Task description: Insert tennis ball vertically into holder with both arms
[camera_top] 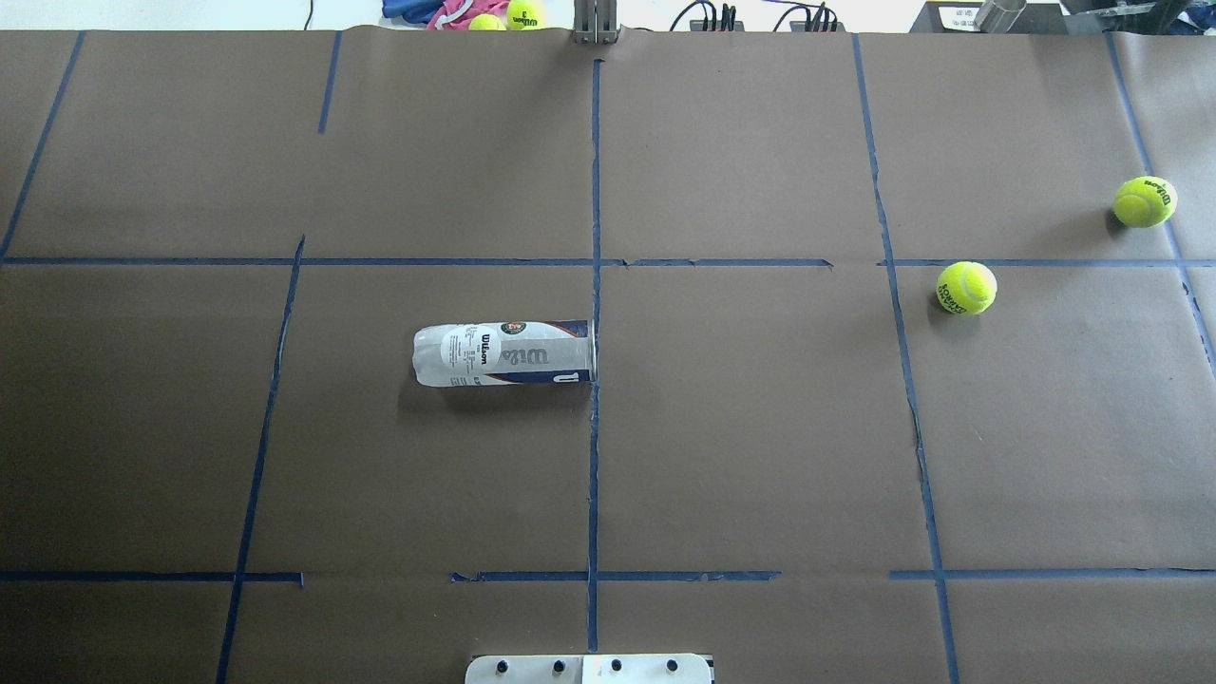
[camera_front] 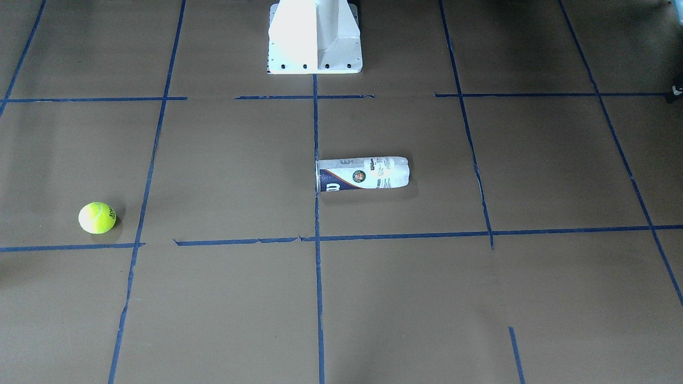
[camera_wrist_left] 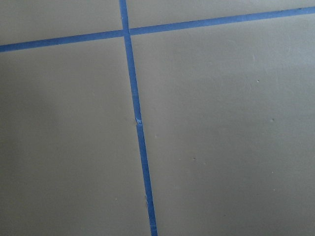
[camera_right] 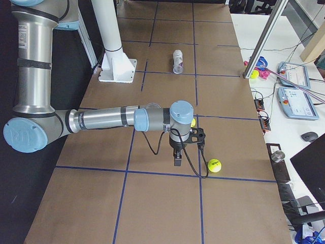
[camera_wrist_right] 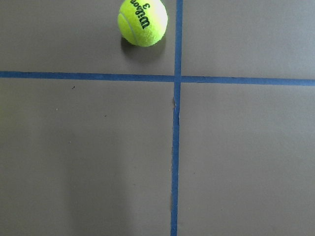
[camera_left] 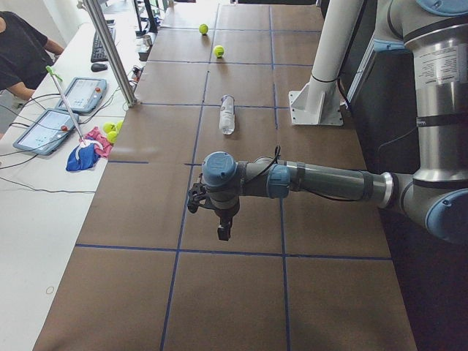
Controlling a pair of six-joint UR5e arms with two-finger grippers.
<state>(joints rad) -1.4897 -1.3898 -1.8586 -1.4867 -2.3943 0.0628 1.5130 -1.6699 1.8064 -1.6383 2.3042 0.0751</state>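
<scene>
Fingers are spread fully open on either side; the left gripper [camera_left: 222,231] and the right gripper [camera_right: 176,159] show only in the side views, each hanging above bare table [camera_top: 760,427] with nothing visibly held. The holder [camera_top: 503,353] lies on its side in the robot's left half, its mouth at the centre tape line [camera_top: 594,456] and facing right. The tennis ball [camera_top: 966,287] rests well apart in the right half, with a second ball [camera_top: 1145,201] beyond it. The likely step is the approach. The left gripper should take the holder mid-body, stand it mouth-up and brace it, while the right pinches the ball across its middle and lowers it plumb.
</scene>
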